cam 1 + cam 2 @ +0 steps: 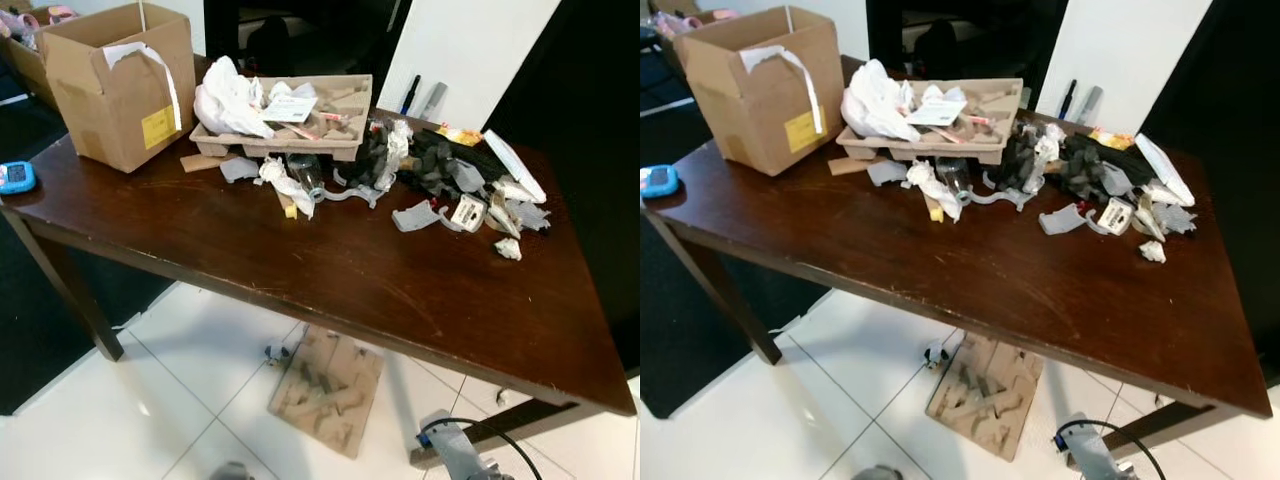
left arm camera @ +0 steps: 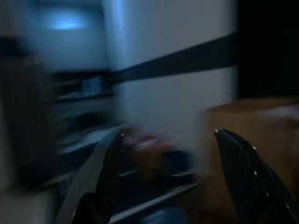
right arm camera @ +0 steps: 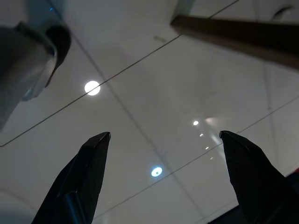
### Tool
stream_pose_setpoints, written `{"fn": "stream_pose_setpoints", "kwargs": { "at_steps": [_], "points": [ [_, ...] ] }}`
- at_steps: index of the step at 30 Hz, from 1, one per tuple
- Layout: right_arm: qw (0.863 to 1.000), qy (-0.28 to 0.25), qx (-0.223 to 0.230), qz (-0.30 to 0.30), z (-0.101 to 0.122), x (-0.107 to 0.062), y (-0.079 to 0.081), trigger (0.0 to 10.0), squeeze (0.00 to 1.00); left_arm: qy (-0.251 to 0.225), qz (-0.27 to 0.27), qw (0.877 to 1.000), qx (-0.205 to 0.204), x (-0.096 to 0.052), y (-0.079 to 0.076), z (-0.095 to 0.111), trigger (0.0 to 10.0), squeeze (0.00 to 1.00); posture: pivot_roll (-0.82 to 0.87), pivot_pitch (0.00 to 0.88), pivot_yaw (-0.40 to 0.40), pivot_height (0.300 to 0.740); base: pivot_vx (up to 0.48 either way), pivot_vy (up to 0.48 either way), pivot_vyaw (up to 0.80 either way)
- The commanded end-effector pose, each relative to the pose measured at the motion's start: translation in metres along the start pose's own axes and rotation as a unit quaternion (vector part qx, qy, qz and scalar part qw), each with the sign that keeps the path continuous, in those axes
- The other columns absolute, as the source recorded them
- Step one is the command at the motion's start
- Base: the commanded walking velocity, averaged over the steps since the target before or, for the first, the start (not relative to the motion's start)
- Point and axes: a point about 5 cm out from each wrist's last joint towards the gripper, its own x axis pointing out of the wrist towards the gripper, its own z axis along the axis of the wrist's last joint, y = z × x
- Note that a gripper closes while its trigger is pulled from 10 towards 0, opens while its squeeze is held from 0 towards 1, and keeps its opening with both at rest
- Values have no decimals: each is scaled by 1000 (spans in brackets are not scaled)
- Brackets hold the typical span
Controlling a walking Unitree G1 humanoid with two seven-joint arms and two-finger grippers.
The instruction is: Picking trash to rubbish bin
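Trash lies heaped along the far side of a dark wooden table (image 1: 330, 270). A pulp cardboard tray (image 1: 285, 135) holds a white plastic bag (image 1: 228, 98) and paper scraps. Crumpled white paper (image 1: 285, 185), grey plastic pieces (image 1: 415, 215) and black packing bits (image 1: 435, 160) lie in front of it and to its right. A flat pulp cardboard piece (image 1: 328, 388) rests on the floor under the table. My right gripper (image 3: 164, 134) is open, hanging low over white floor tiles. My left gripper (image 2: 168, 134) is open with nothing between its fingers; its view is blurred.
An open brown cardboard box (image 1: 120, 85) stands at the table's far left. A blue device (image 1: 16, 177) sits at the left edge. Two pens (image 1: 420, 97) lean by a white panel (image 1: 470, 55) behind. My right arm (image 1: 455, 448) and a black cable (image 1: 500, 435) are near the right table leg.
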Motion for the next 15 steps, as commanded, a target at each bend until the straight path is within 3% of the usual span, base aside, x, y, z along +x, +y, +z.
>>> {"fn": "stream_pose_setpoints", "kwargs": {
  "at_steps": [1,2,3,4,5,9,11,12,15],
  "points": [
    [1000,24,1,1,-12,0,0,10000,0,13,-83,995,-45,4,-31,-3,10000,0,230,161,-121,740,0,0,0],
    [1000,24,1,1,-12,0,0,10000,0,13,-83,995,-45,4,-31,-3,10000,0,230,161,-121,740,0,0,0],
    [1000,30,1,4,-16,0,1,10000,0,13,-125,990,-66,7,-50,-4,10000,0,230,161,-121,740,0,0,-800],
    [1000,30,1,4,-16,0,1,10000,0,13,-125,990,-66,7,-50,-4,10000,0,230,161,-121,740,0,0,-800],
    [999,37,1,7,-23,-1,3,10000,0,19,-172,980,-98,11,-78,-7,10000,0,227,162,-117,740,0,0,-800],
    [999,38,7,8,-26,-1,3,10000,0,37,-183,976,-109,13,-93,-11,10000,0,223,155,-115,740,0,0,-738],
    [999,37,8,9,-26,-1,4,10000,0,54,-179,977,-105,14,-98,-14,10000,0,218,150,-111,740,0,0,0],
    [999,35,12,9,-25,-1,5,10000,0,86,-159,979,-94,14,-102,-23,10000,0,215,138,-107,740,0,0,0],
    [999,33,14,9,-24,-1,5,10000,0,105,-148,979,-90,13,-102,-29,10000,0,216,131,-104,740,0,0,0]
  ]
}}
